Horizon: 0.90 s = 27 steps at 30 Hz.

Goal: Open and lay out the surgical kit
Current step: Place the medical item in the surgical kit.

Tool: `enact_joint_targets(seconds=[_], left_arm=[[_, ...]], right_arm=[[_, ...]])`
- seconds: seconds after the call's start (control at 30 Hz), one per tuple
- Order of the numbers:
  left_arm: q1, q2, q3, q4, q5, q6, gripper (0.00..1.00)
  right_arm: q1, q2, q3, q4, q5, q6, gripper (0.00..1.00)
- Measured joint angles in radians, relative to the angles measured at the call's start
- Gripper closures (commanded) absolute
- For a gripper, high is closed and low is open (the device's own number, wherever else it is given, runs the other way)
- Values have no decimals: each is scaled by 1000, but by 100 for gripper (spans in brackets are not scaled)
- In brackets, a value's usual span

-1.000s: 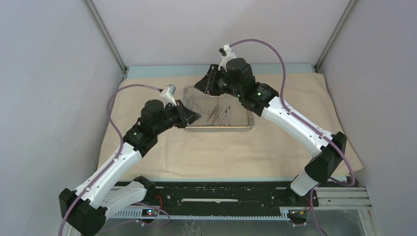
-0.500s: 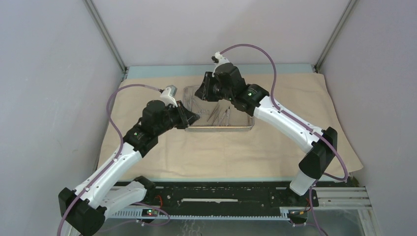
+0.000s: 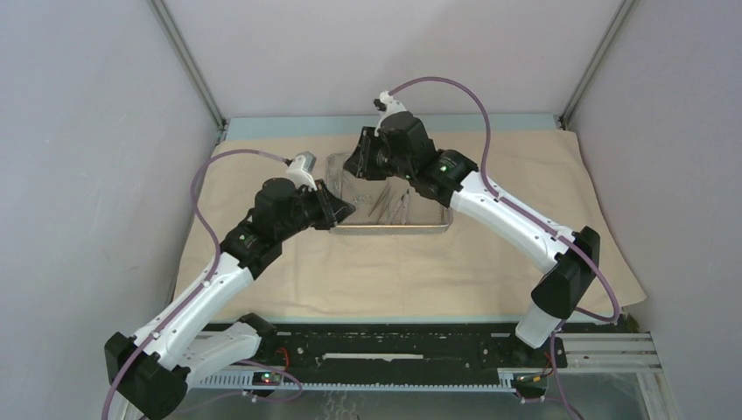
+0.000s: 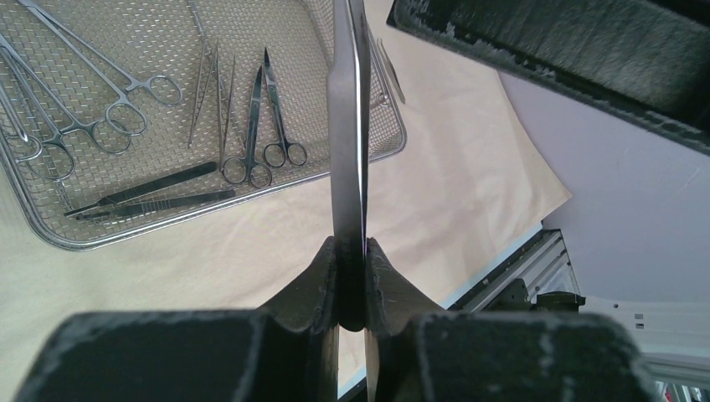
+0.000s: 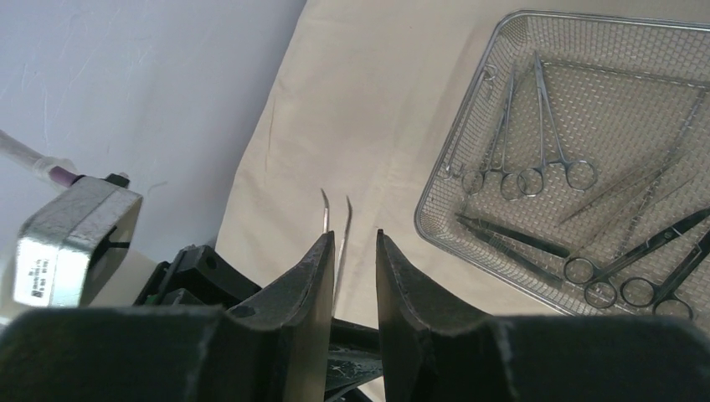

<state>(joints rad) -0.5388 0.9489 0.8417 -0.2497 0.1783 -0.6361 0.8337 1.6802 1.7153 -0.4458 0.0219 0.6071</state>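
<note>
Kit open on cloth; L arm holds tweezers by the tray.
Steel mesh tray (image 3: pixel 390 229) sits mid-table on the spread beige cloth wrap (image 3: pixel 394 271). Ring-handled clamps (image 4: pixel 113 130), small scissors (image 4: pixel 251 126) & two dark slim tools (image 4: pixel 151 185) lie flat inside. L gripper (image 4: pixel 352 247) is clenched on slim steel tweezers (image 4: pixel 350 142), held over the cloth at the tray's left end. R gripper (image 5: pixel 352 237) has its jaws parted w/ the tweezer tines showing in the gap; can't tell if they touch. Cloth covers most of the tabletop. Pale grey walls (image 3: pixel 79 175), metal corner posts (image 3: pixel 188 63), black rail (image 3: pixel 394 346) at near edge. Vs 1 s ago: R gripper has dropped; L arm & tray unchanged.
</note>
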Motion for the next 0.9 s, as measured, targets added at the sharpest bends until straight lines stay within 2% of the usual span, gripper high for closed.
enact_joint_targets(seconds=[0.37,0.73,0.9], left_arm=[[-3,2,0,0,0,0,100],[-3,2,0,-2,-1,0,100],[-3,2,0,-3,-1,0,100]], right_arm=[[13,24,27,0,0,0,69],[14,31,27,1,0,1,76],[14,31,27,1,0,1,75]])
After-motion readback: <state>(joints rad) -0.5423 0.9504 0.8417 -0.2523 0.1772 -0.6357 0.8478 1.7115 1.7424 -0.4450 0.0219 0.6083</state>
